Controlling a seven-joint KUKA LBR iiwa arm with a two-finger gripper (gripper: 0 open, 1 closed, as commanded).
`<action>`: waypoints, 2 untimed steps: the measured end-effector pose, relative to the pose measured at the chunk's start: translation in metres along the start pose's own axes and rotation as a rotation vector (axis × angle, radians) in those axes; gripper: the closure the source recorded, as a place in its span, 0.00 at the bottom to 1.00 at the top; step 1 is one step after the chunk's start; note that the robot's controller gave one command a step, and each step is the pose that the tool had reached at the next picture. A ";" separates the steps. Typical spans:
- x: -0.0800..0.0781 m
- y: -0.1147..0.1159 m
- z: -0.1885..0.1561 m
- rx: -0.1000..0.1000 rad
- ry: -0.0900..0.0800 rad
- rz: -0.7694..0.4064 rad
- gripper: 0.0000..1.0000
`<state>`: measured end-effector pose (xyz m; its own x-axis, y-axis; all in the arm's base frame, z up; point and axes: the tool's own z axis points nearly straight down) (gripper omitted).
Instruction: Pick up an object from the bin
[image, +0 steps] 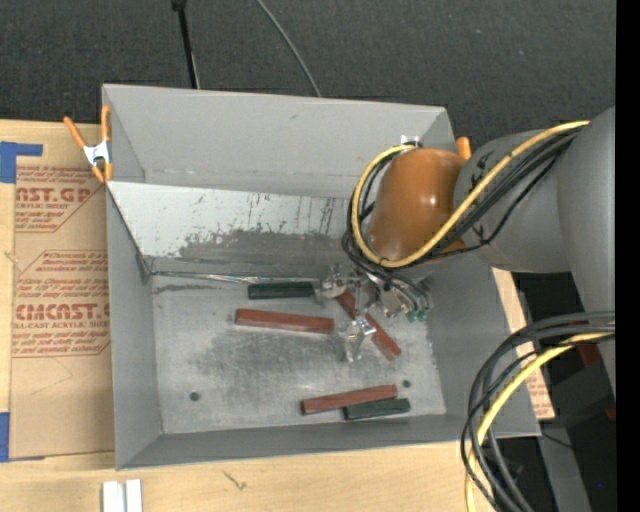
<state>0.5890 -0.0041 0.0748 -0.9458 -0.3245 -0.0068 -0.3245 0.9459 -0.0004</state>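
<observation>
Gripper (353, 338) sits low in the right-centre of the bin (230, 375), under the arm's orange cover (415, 205) & looped cables (520, 150). Can't tell whether the fingers are spread or pressed together; metal parts & shadow hide the tips.

Nearest thing: short red-brown stick (384, 342), just beside the gripper on its right, poss. touching. Its long axis runs diagonally, upper-left to lower-right. A reddish bit just above the gripper may be the same stick or another, unclear. Judgement: this is the likely target, and a grip would need to close across the narrow width, i.e. square to that diagonal.

Others lie flat:
- long red-brown stick (285, 321), left of gripper, near end close to it, roughly level w/ a slight tilt
- dark green stick (280, 291), above that, near the back wall
- red-brown stick (350, 401) & dark green one (378, 409), side by side, touching, by the front wall

All look like slim, rigid, matte bars w/ squared ends. The bin floor is scuffed grey sheet metal, prob. slick, so a stick could skid if nudged.
</observation>
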 end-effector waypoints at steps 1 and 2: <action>0.000 0.000 0.000 0.000 -0.001 0.000 0.00; -0.015 0.069 -0.002 0.001 -0.006 -0.007 1.00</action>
